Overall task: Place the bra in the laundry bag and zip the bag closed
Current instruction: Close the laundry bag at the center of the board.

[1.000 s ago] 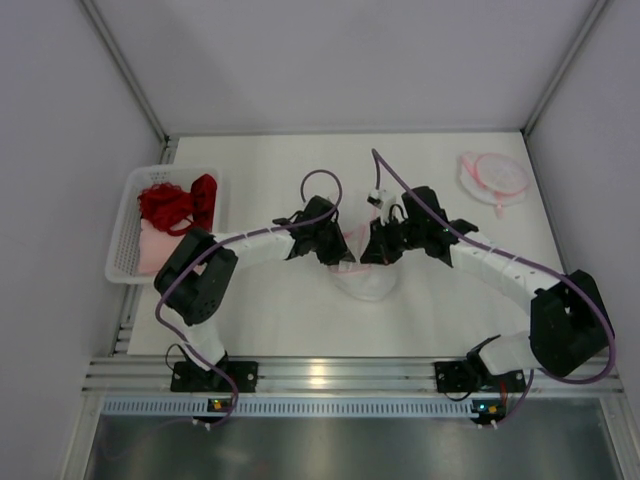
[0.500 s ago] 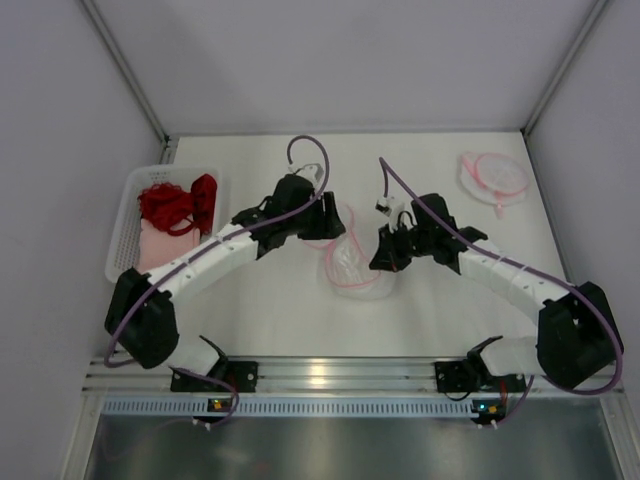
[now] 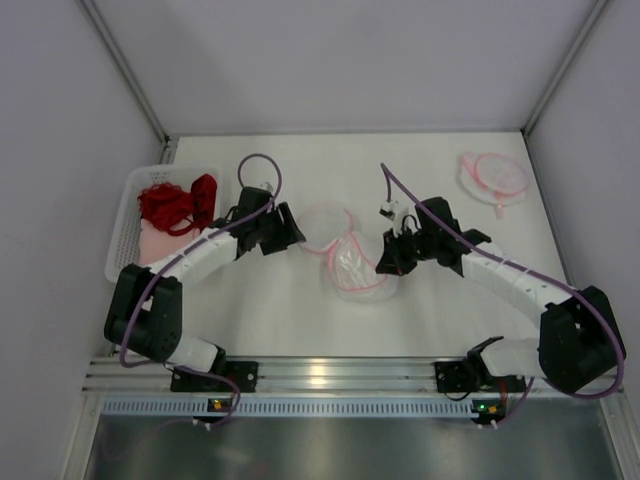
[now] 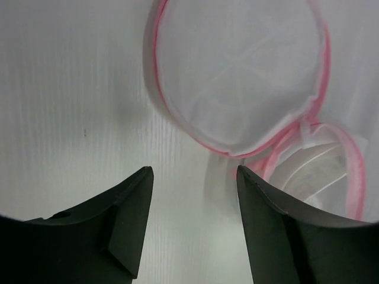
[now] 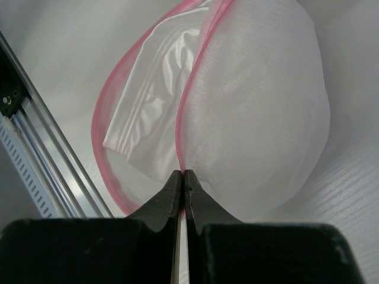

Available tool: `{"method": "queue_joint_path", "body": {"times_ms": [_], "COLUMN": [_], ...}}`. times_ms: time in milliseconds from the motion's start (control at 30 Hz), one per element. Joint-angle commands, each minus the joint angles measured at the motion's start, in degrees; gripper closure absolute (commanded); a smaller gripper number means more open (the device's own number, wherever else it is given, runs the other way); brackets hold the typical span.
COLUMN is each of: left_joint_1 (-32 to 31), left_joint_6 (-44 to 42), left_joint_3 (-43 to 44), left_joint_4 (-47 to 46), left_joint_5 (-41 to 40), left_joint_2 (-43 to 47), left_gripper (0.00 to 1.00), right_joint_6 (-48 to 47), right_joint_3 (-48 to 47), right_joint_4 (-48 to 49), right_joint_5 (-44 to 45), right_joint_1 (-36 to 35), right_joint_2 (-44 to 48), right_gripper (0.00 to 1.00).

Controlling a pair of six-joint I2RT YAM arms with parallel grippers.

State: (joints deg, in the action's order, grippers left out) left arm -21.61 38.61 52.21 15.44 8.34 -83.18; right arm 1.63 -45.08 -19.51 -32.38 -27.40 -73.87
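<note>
- Bra (image 5: 155,100) in the laundry bag (image 3: 352,268) — zipping step.
- Right end effector (image 5: 182,174) pinches its rim (image 5: 180,118); left end effector (image 4: 193,173) released.
- Next you swing the lid (image 4: 237,77) over, zip.

Bright, even light from above; white table (image 3: 430,320) close to washed out. Faint soft shadows beneath arms (image 3: 205,252). Glare patch on front rail (image 3: 318,374). Wrist views: near fingers (image 4: 121,225) dark, slightly soft; laundry bag (image 4: 237,77) mesh fairly sharp.
</note>
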Motion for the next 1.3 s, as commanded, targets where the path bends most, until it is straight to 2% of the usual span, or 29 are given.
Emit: {"method": "queue_joint_path", "body": {"times_ms": [0,167,367,467,500,567,600,633,767,967,1267], "left_joint_1": [0.7,0.9,0.6,0.9,1.3,1.8,2.5,2.9,3.1,-0.5,-10.5], "left_joint_6": [7.4,11.6,11.4,10.1,9.6,7.4,6.5,5.7,-1.8,-10.1,-23.6], "left_joint_3": [-2.8,-3.9,-3.3,-1.2,-0.4,0.8,1.3,2.2,4.2,4.1,-0.7], "left_joint_4": [-9.9,-16.7,-20.5,-20.1,-19.4,-16.0,-15.7,-11.4,-4.8,1.4,3.4], "left_joint_5": [7.8,10.3,10.7,9.6,9.1,8.3,8.4,8.4,8.5,4.2,-0.2], "left_joint_2": [-2.2,-7.9,-14.3,-15.3,-14.7,-12.0,-10.8,-9.2,1.8,15.2,22.4], "left_gripper": [0.36,0.36,0.39,0.58,0.71,0.85,0.97,1.00,1.00,1.00,1.00], "right_joint_6": [-1.0,-1.1,-1.0,-1.1,-1.1,-1.0,-1.1,-1.0,-1.0,-0.5,0.9], "right_joint_3": [-0.4,-0.4,-0.5,-0.9,-1.3,-1.9,-2.8,-3.3,-4.8,-6.2,-9.2], "right_joint_4": [0.4,0.2,0.2,0.0,-0.2,-0.6,-1.4,-1.8,-3.8,-6.3,-5.1], "right_joint_5": [-0.4,-1.5,-2.3,-2.6,-2.7,-2.7,-2.8,-3.3,-3.5,-3.7,-5.9], "right_joint_1": [0.9,1.1,1.5,1.7,1.9,2.9,3.2,4.3,6.7,7.5,7.5], "right_joint_2": [1.4,1.4,0.7,0.6,0.8,1.3,1.8,2.1,3.8,5.3,1.6], "right_gripper": [1.00,1.00,1.00,1.00,1.00,1.00,1.00,1.00,1.00,1.00,1.00]}}
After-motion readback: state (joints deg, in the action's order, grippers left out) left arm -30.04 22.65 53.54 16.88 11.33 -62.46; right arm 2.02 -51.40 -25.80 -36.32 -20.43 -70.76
